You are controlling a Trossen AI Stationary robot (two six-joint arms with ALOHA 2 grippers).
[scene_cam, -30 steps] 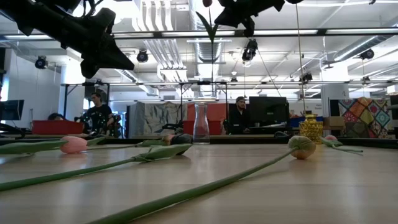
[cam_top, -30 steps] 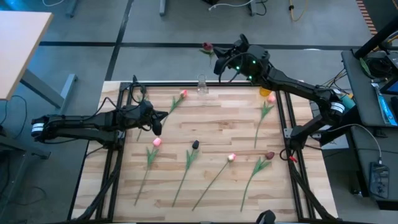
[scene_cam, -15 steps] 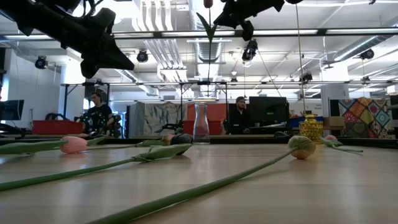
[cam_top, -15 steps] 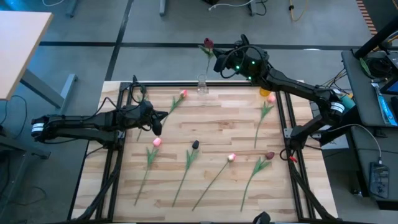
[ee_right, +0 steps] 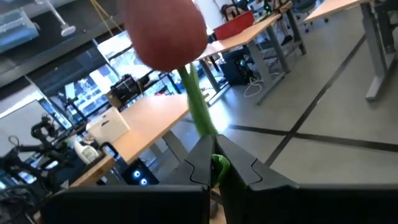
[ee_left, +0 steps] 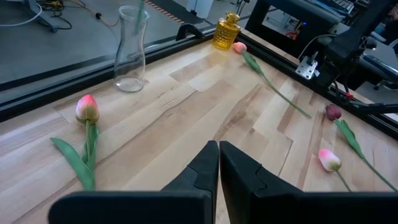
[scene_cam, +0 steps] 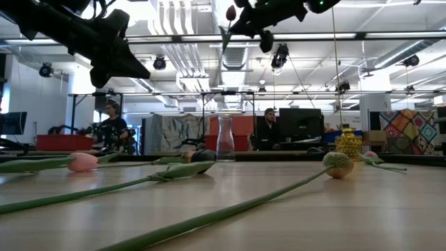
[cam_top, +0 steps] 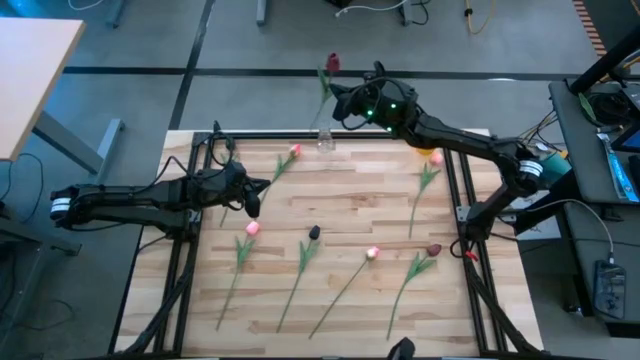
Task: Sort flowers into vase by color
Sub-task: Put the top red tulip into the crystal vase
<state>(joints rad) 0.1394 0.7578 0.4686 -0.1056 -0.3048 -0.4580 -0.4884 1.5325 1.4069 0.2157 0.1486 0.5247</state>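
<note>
A wide workshop with ceiling lights, monitors and seated people lies behind a pale wooden counter [cam_top: 330, 210] framed in black rails.

At the left edge of the counter waits the left pincer [cam_top: 252, 198], its fingers pressed together and holding nothing, hovering above the wood. Just beyond it lies a pink tulip [cam_top: 294, 152] near the far rail, and another pink tulip [cam_top: 252, 228] lies closer to the near side.

Toward the middle, a clear glass vase [cam_top: 325, 137] stands upright at the far edge, apparently empty. Above and just behind it, the right pincer [cam_top: 343, 97] pinches the green stem of a maroon tulip [cam_top: 332, 64], bud uppermost, stem hanging down toward the vase mouth. In the left wrist view the stem tip seems to sit at the neck of the vase, though I cannot tell if it is inside.

On the counter's middle lie a dark tulip [cam_top: 314, 233] and a pink one [cam_top: 372, 253].

To the right, a small yellow vase [cam_top: 430, 149] stands at the far rail, with a pink tulip [cam_top: 436, 158] just beside it and a maroon tulip [cam_top: 433, 249] nearer.

To finish this step well, the stem should be kept vertical and centred over the narrow neck, lowered slowly until the leaves pass the rim, then released only once the vase supports it; a sideways nudge could tip the light vase.
</note>
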